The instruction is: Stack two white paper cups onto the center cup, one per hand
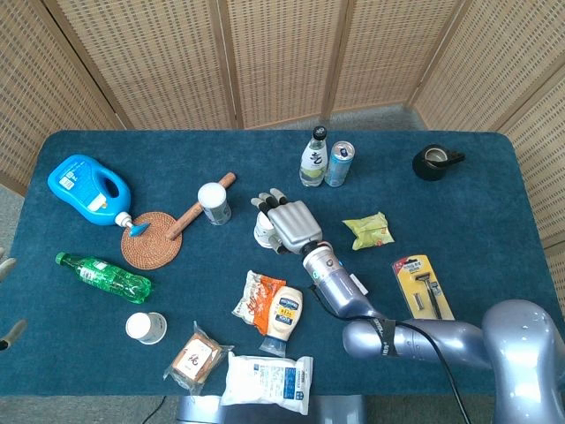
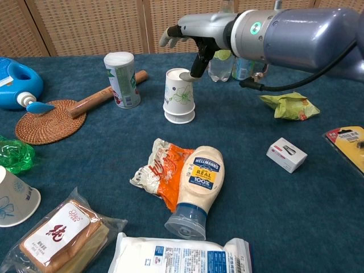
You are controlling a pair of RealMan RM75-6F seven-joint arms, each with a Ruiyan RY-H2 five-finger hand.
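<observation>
Two upside-down white paper cups form a nested stack (image 2: 179, 96) at the table's centre; in the head view the stack (image 1: 261, 233) is mostly hidden under my right hand. My right hand (image 2: 192, 33) (image 1: 288, 222) hovers just above and behind the stack, fingers spread and holding nothing, its thumb pointing down close to the top cup's base. A third white cup (image 1: 146, 327) (image 2: 13, 199) stands upside down near the front left. Only two fingertips of my left hand (image 1: 7, 299) show at the head view's left edge, apart and holding nothing.
Around the stack stand a lidded can (image 2: 121, 79), a wooden stick (image 2: 105, 93), a wicker coaster (image 2: 49, 120), a clear bottle (image 1: 313, 158) and a drink can (image 1: 338, 164). Mayonnaise (image 2: 196, 187) and snack packets (image 2: 159, 170) lie in front. A green bottle (image 1: 103, 276) is at the left.
</observation>
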